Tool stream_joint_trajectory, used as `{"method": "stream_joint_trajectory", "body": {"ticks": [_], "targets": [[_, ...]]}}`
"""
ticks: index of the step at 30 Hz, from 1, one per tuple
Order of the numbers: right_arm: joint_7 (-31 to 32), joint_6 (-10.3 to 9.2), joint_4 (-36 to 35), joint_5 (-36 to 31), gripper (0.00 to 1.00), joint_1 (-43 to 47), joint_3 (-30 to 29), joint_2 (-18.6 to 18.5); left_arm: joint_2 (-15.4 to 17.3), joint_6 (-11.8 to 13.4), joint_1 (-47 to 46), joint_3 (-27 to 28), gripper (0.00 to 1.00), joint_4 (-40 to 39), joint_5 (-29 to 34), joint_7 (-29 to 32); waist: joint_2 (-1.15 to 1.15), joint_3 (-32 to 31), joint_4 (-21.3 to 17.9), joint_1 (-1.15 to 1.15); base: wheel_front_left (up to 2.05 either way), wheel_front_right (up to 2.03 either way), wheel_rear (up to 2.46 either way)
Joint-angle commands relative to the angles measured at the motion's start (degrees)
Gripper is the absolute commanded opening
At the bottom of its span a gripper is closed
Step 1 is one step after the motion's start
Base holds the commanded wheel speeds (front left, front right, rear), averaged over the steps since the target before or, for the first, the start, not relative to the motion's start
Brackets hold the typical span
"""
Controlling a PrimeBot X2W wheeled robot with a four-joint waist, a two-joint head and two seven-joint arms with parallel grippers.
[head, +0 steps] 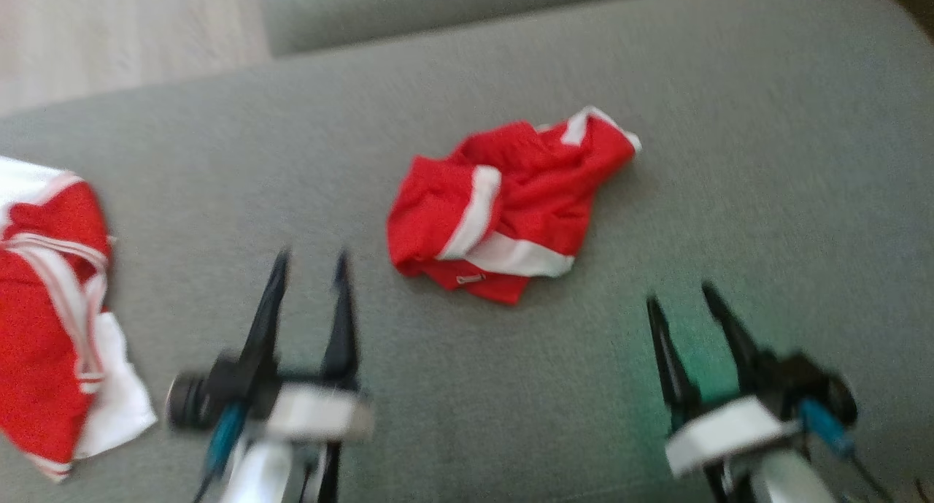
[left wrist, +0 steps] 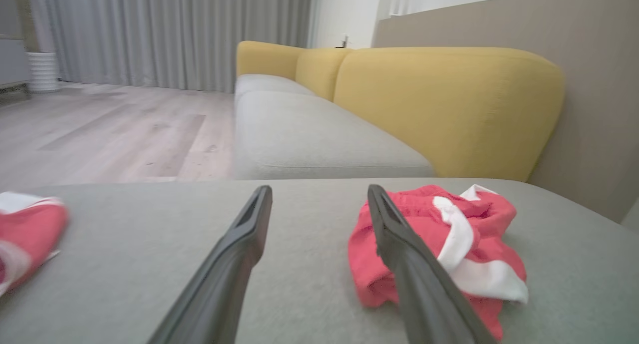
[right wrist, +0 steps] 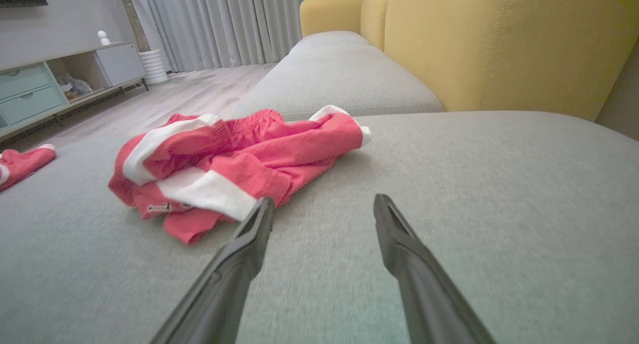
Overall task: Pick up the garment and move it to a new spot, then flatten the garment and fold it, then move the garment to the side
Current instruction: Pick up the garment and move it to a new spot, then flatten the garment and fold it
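Note:
A crumpled red garment [head: 503, 207] with white bands lies in a heap near the middle of the grey sofa seat [head: 657, 94]. My left gripper [head: 310, 258] hovers open to its lower left, nothing between its fingers. In the left wrist view the garment [left wrist: 449, 239] sits just right of that gripper [left wrist: 319, 189], partly behind the right finger. My right gripper [head: 678, 295] stands open to the garment's lower right. The right wrist view shows the heap [right wrist: 224, 164] ahead and left of the open right gripper [right wrist: 324, 199].
Another red and white garment [head: 51, 306] lies at the seat's left edge, also seen as a red garment [left wrist: 25, 234] in the left wrist view. A yellow backrest [left wrist: 444, 104] runs along the far side. Wooden floor [left wrist: 100, 134] lies beyond the seat's left edge.

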Motion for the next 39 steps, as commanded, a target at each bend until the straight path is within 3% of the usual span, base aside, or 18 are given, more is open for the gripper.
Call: {"method": "stream_joint_trajectory", "body": {"ticks": [1, 6, 8, 14, 39], "targets": [[0.04, 0.39, -1.32, -0.27, 1.0, 1.13, 0.92, -0.07, -0.01, 0.34, 2.02, 3.16, 1.0, -3.64, 1.11, -0.45, 0.0, -5.2, 3.51, 0.0, 0.0, 0.0, 0.0], [0.04, 0.39, -1.89, 0.22, 1.0, 6.07, -0.33, -0.52, -0.06, 0.82, 13.52, 8.11, 1.0, -11.66, 5.55, -0.45, 0.0, -9.84, 6.43, 0.0, 0.0, 0.0, 0.0], [0.04, 0.39, -2.4, 0.59, 1.0, 8.47, 0.23, -0.8, -0.07, 0.9, 18.8, 9.8, 1.0, -13.15, 8.92, -0.45, 0.0, -12.3, 7.46, 0.0, 0.0, 0.0, 0.0], [0.04, 0.39, -3.68, 1.44, 1.0, 11.71, 0.67, -0.72, -0.07, 0.71, 26.14, 13.85, 1.0, -13.93, 10.35, -0.45, 0.0, -15.49, 7.24, 0.0, 0.0, 0.0, 0.0], [0.04, 0.39, -1.74, 3.53, 1.0, 14.02, 0.46, -0.25, -0.08, 0.01, 29.48, 15.51, 1.0, -12.8, 11.35, -0.46, 0.0, -17.77, 5.71, 0.0, 0.0, 0.0, 0.0]]}}
